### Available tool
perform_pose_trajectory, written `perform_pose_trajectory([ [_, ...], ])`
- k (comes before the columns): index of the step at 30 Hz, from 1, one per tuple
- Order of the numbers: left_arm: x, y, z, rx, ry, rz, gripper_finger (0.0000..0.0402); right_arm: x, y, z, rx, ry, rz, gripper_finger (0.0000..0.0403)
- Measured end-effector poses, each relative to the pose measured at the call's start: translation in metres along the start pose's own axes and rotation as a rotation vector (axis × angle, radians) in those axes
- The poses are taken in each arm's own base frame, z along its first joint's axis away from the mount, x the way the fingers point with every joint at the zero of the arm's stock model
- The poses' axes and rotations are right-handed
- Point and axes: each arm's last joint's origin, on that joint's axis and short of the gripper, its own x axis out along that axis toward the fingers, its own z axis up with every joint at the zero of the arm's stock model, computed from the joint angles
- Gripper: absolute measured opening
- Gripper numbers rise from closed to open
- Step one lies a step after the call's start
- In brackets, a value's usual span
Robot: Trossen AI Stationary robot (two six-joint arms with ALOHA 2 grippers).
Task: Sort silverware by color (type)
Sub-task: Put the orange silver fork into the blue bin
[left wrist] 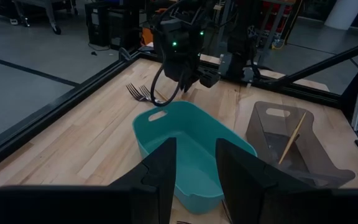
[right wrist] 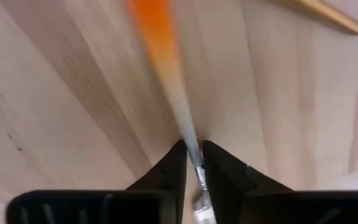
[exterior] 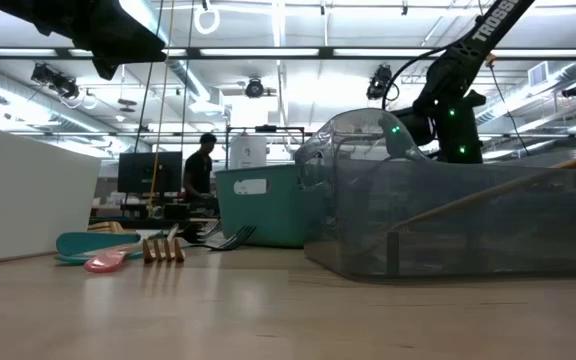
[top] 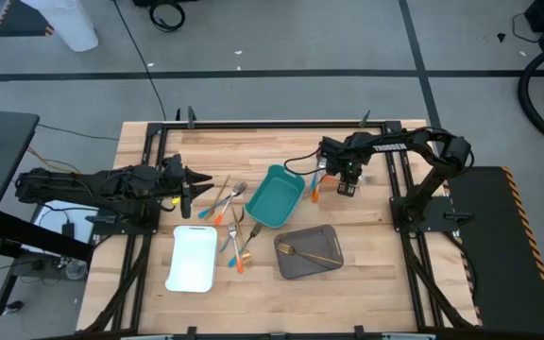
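My right gripper points down at the table beside the right end of the teal tray and is shut on an orange-handled utensil. A gold utensil lies on the wood close by. My left gripper hangs open above the table's left side, facing the teal tray, with nothing between its fingers. Several more pieces of silverware lie loose between the teal tray and the white tray. A gold fork lies in the grey tray. My right gripper pinches the utensil's silver neck, just below the orange handle, between its two fingertips. The fingers come from above and lie across the shaft. The handle runs away over the wood; whether it is lifted does not show.
Dark fork heads lie on the wood next to my right gripper. The three trays stand in the table's middle and near part. A black frame rail runs along the far edge. A person stands in the room beyond.
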Motion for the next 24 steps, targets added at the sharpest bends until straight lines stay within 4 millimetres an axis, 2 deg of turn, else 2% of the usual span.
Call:
perform_pose_trajectory([
  [5, 0.0, 0.0, 0.0, 0.0, 0.0, 0.0, 0.0121, 0.0, 0.003, 0.0, 0.008, 0.001, 0.01, 0.0015],
  [11, 0.0, 0.0, 0.0, 0.0, 0.001, 0.0, 0.0121, -0.007, 0.005, 0.002, 0.056, 0.041, 0.044, 0.0023],
  [18, 0.0, 0.0, 0.0, 0.0, 0.001, 0.0, 0.0121, -0.038, 0.013, 0.001, 0.122, 0.178, 0.139, 0.0023],
  [24, 0.0, 0.0, 0.0, 0.0, 0.001, 0.0, 0.0121, -0.063, 0.015, 0.0, 0.175, 0.276, 0.147, 0.0023],
])
